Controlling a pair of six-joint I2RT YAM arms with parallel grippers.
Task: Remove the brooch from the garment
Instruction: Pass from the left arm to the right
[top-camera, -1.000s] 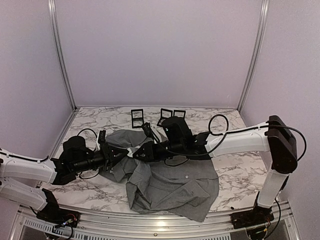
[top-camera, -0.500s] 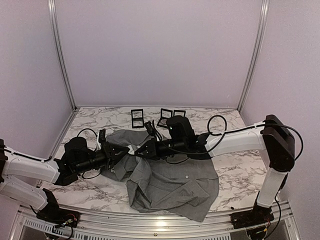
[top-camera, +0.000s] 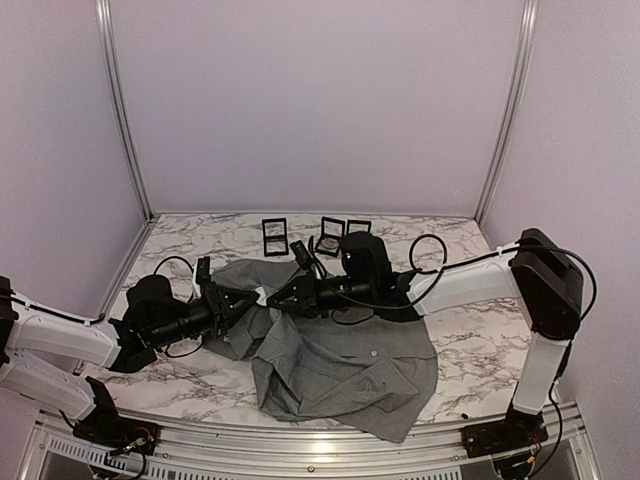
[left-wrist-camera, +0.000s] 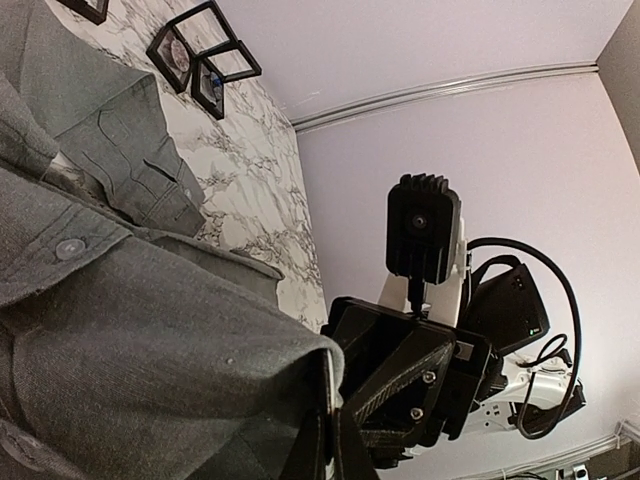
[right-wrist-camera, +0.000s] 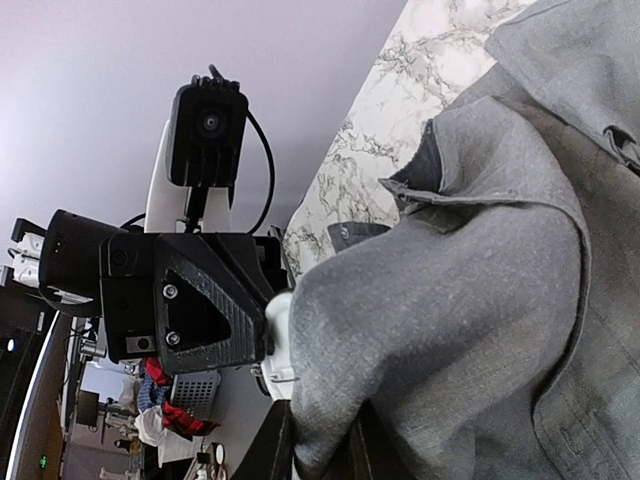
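The grey shirt (top-camera: 345, 360) lies crumpled on the marble table, with one fold lifted between my two grippers. A small white round brooch (top-camera: 262, 297) sits at that fold. In the right wrist view the brooch (right-wrist-camera: 279, 335) shows a thin wire pin and sits against the left gripper's black fingers (right-wrist-camera: 215, 305). My left gripper (top-camera: 245, 303) is shut on it, and a thin white edge (left-wrist-camera: 329, 390) shows between its fingers. My right gripper (top-camera: 283, 299) is closing on the shirt fold (right-wrist-camera: 450, 300) right beside the brooch.
Three small black open-frame boxes (top-camera: 274, 236) (top-camera: 330, 238) (top-camera: 358, 228) stand at the back of the table, and they also show in the left wrist view (left-wrist-camera: 190, 55). Metal rails run along the table edges. Cables loop near both wrists.
Both grippers have shifted slightly, staying tip to tip at the lifted fold. The right arm's elbow has drawn in a little. The shirt has barely moved.
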